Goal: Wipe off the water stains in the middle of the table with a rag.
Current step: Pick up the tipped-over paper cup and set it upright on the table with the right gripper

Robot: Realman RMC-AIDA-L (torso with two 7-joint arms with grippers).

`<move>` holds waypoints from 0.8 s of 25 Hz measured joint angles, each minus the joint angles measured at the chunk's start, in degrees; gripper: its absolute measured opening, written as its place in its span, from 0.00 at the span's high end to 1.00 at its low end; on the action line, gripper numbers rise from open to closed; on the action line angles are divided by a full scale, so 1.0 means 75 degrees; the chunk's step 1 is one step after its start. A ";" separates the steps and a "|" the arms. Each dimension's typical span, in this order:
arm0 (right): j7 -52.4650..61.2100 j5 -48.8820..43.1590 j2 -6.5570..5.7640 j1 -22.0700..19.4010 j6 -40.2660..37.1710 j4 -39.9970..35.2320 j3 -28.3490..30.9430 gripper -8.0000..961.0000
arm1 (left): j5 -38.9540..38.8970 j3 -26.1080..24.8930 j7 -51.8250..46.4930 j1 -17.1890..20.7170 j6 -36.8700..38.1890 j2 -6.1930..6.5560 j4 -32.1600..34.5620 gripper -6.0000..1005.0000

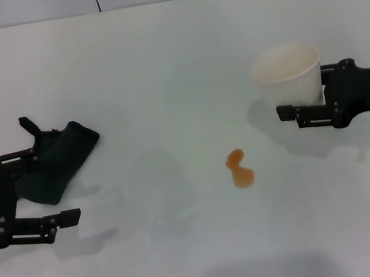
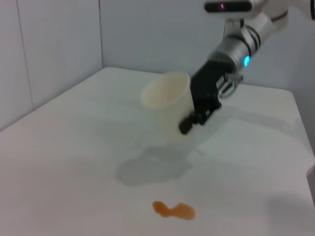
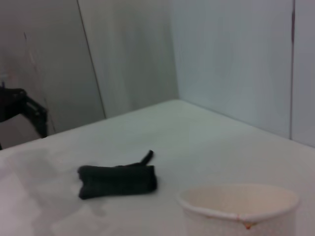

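The water stains [image 1: 240, 169] are a small orange-brown blotch of two lobes in the middle of the white table [image 1: 160, 53]; they also show in the left wrist view [image 2: 173, 210]. The dark green rag [image 1: 58, 162] lies at the left, and shows in the right wrist view [image 3: 117, 180]. My left gripper [image 1: 48, 171] is open, its two fingers above the rag, well clear of the table. My right gripper [image 1: 289, 92] is at the right, shut on a white paper cup [image 1: 287, 70], held well above the table in the left wrist view [image 2: 167, 101].
The cup's rim [image 3: 238, 199] fills the bottom of the right wrist view. Grey wall panels stand behind the table's far edge [image 1: 153, 2]. The stain lies between the two grippers, on bare tabletop.
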 joint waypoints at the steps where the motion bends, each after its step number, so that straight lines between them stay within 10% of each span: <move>1: -0.0473 0.0244 0.0003 0.0001 -0.0003 0.0350 -0.0004 0.36 | 0.0001 0.0000 0.0003 0.0000 0.0000 0.0002 -0.0001 0.15; 20: -0.7547 0.4443 0.0137 0.0579 0.0161 0.6069 -0.0048 0.38 | 0.0021 0.0000 0.0042 -0.0081 -0.0044 0.0007 -0.0021 0.15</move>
